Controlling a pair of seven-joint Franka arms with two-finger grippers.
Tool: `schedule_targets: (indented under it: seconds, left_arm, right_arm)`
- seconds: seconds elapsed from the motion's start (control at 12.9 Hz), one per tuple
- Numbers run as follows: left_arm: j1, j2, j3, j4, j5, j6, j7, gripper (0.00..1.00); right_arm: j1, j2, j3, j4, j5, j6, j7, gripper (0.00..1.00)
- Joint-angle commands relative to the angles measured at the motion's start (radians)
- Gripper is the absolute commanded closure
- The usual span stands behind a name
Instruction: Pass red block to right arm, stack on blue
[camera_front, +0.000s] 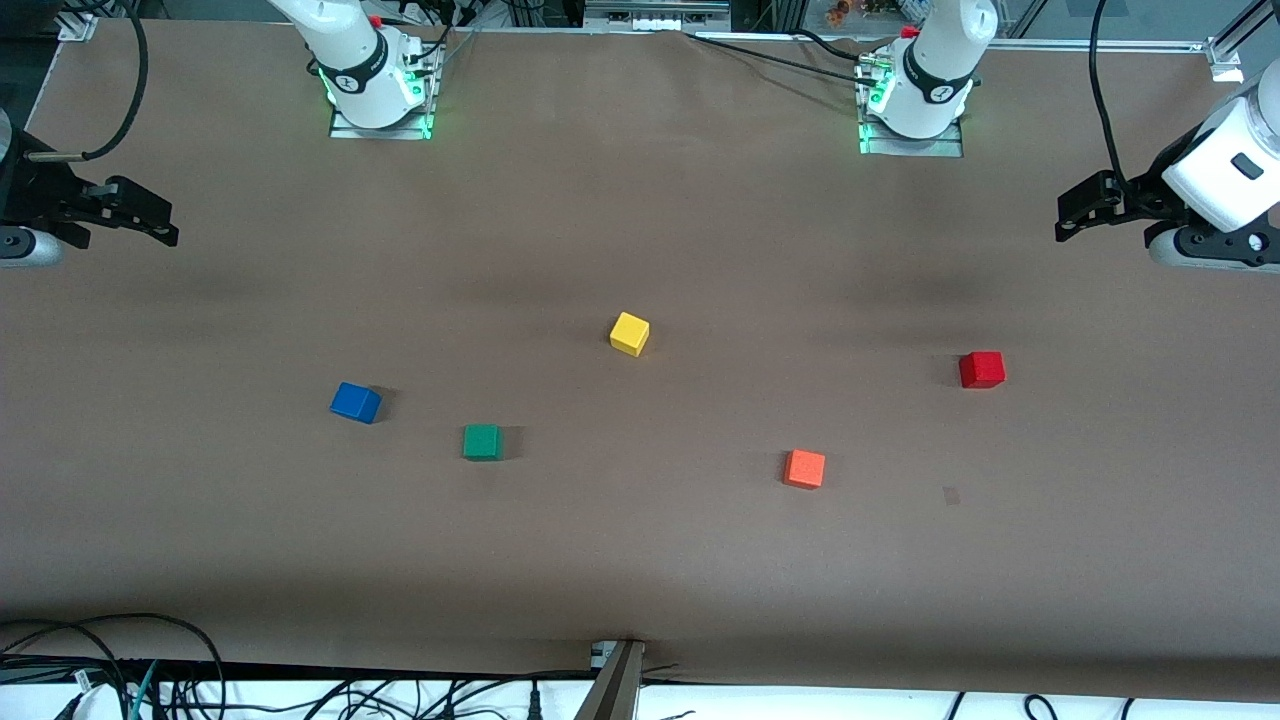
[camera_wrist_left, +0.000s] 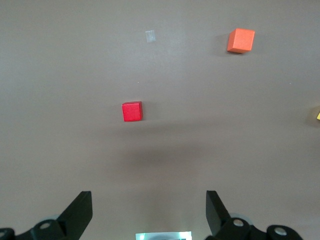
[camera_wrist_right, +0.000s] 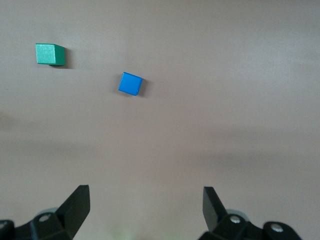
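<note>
No readable text, labels, brands or numbers on anything; blocks unmarked.

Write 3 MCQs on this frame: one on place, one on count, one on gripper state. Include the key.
1. Which small cube lies nearest the front camera?
A. orange cube
B. yellow cube
C. red cube

2. How many small coloured cubes are on the brown table?
A. four
B. five
C. six

3. What state is the left gripper in?
A. shut on the red cube
B. shut, holding nothing
C. open, holding nothing

Key:
1 A: the small orange cube sits lowest in the front view, below the small yellow cube and the small bright red cube.
2 B: those three plus the small deep blue cube and the small green cube lie on the brown table.
3 C: the left gripper has its fingers spread with nothing between them; the right gripper is likewise.
</note>
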Motion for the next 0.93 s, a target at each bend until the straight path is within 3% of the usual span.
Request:
schedule_targets:
  seconds: [0.0, 0.85]
  left_arm:
    - [0.003, -0.003, 0.0, 0.0, 0.024, -0.009, 0.01, 0.0]
    - [0.008, -0.007, 0.013, 0.105, 0.046, -0.082, 0.016, 0.0]
  right_arm:
    - [0.001, -0.005, -0.001, 0.014, 0.013, -0.02, -0.013, 0.0]
    - [0.001, -0.005, -0.001, 0.014, 0.013, -0.02, -0.013, 0.0]
